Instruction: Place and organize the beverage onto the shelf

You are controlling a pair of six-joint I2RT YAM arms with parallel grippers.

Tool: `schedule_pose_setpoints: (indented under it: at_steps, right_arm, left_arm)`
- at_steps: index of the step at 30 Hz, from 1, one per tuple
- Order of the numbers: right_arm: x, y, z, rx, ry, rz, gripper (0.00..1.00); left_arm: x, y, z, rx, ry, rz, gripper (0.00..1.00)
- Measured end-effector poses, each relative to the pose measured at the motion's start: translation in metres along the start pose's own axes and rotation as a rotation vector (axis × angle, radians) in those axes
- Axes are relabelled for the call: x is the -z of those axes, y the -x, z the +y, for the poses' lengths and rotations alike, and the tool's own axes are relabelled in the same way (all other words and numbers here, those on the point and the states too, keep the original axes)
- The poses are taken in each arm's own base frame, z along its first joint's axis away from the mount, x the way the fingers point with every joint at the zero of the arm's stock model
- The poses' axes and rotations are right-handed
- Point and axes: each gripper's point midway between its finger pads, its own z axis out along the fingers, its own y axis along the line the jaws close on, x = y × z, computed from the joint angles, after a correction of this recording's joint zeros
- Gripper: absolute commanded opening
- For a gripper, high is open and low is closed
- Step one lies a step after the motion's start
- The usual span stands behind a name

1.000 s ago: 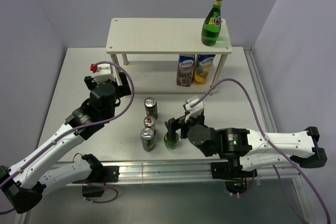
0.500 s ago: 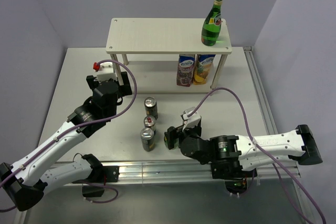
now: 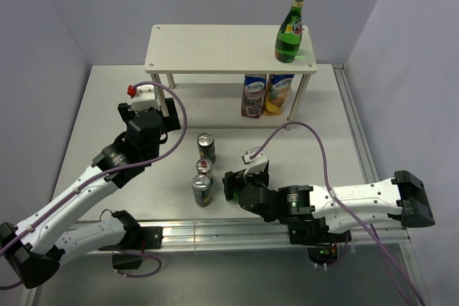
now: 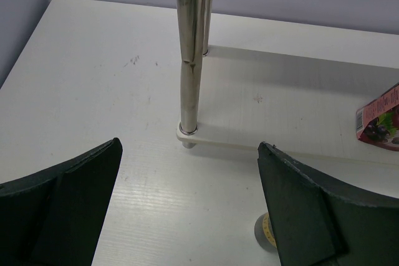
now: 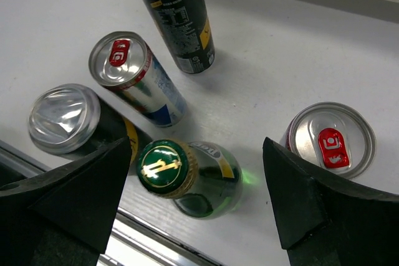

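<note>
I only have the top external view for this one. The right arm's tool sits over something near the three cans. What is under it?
Observer: The right wrist view shows a green bottle with a green cap, standing upright between the wide-open jaws of the right tool.
Operator: Anything else hidden there?
Observer: Yes, a fourth can with a red tab stands close to the bottle, covered from above by the right arm.
Operator: And the left tool?
Observer: The left tool is open and empty, facing a shelf leg.
</note>
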Motion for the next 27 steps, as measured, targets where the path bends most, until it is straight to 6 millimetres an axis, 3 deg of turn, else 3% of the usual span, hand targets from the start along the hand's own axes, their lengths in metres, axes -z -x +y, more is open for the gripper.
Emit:
schedule_pose_setpoints:
  at_steps: [8,11,12,15,22,25,27]
  right_arm:
    - [-0.015,-0.014,-0.006,-0.009,-0.024,0.004,0.53]
    - [-0.017,-0.013,-0.009,0.005,-0.039,-0.010,0.33]
    - [-0.018,-0.011,-0.010,0.004,-0.045,-0.019,0.19]
    - [-0.018,-0.007,-0.008,-0.014,-0.042,-0.027,0.00]
    - [-0.009,0.004,-0.012,0.087,-0.064,0.020,0.00]
    - [0.001,0.034,-0.009,0.134,-0.069,0.007,0.00]
    - [0.011,0.070,-0.001,0.142,-0.058,-0.030,0.00]
  left_arm:
    - [0.000,0.000,0.000,0.000,0.000,0.000,0.97]
    - [0.000,0.000,0.000,0.000,0.000,0.000,0.97]
    - [0.000,0.000,0.000,0.000,0.000,0.000,0.97]
    - [0.000,0.000,0.000,0.000,0.000,0.000,0.97]
    - [0.000,0.000,0.000,0.000,0.000,0.000,0.97]
    - [0.000,0.000,0.000,-0.001,0.001,0.001,0.98]
    - [0.000,0.000,0.000,-0.001,0.001,0.001,0.98]
